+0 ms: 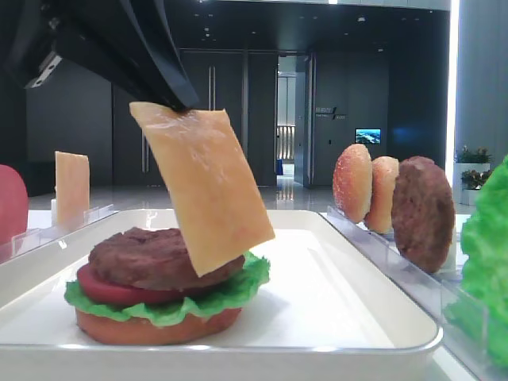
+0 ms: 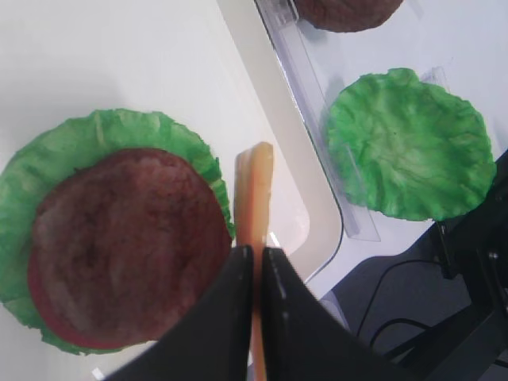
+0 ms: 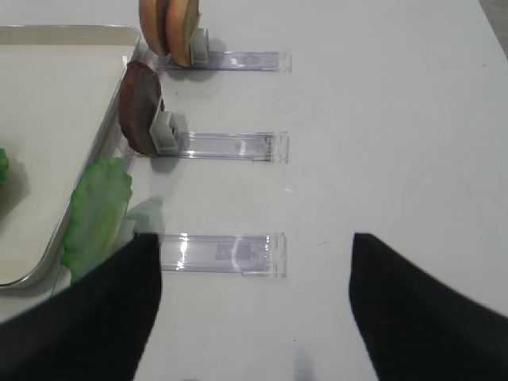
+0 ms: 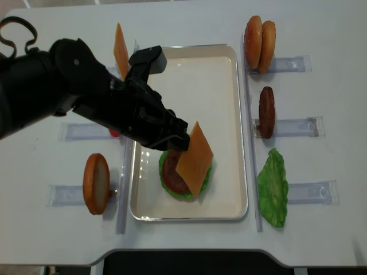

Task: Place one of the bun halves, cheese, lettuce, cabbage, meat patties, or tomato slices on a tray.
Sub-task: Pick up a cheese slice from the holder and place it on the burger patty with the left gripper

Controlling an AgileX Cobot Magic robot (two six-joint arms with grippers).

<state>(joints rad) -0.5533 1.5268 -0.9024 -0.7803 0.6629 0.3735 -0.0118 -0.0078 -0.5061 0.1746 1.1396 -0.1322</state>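
My left gripper point(image 4: 182, 139) is shut on the top corner of a pale orange cheese slice point(image 4: 195, 159), which hangs tilted over the stack on the white tray point(image 4: 229, 114). The cheese point(image 1: 208, 190) has its lower edge at the right side of the brown meat patty point(image 1: 155, 255); whether they touch I cannot tell. Under the patty lie a tomato slice point(image 1: 103, 287), lettuce point(image 1: 214, 298) and a bottom bun half point(image 1: 151, 327). In the left wrist view the fingers pinch the cheese point(image 2: 254, 186) edge-on. My right gripper point(image 3: 250, 302) stands open over the table.
Clear racks flank the tray. A second cheese slice point(image 4: 120, 50) and a bun half point(image 4: 96, 183) stand on the left. Two bun halves point(image 4: 259, 37), a patty point(image 4: 266, 112) and a lettuce leaf point(image 4: 272, 186) stand on the right. The rack point(image 3: 222, 254) nearest my right gripper holds the lettuce leaf.
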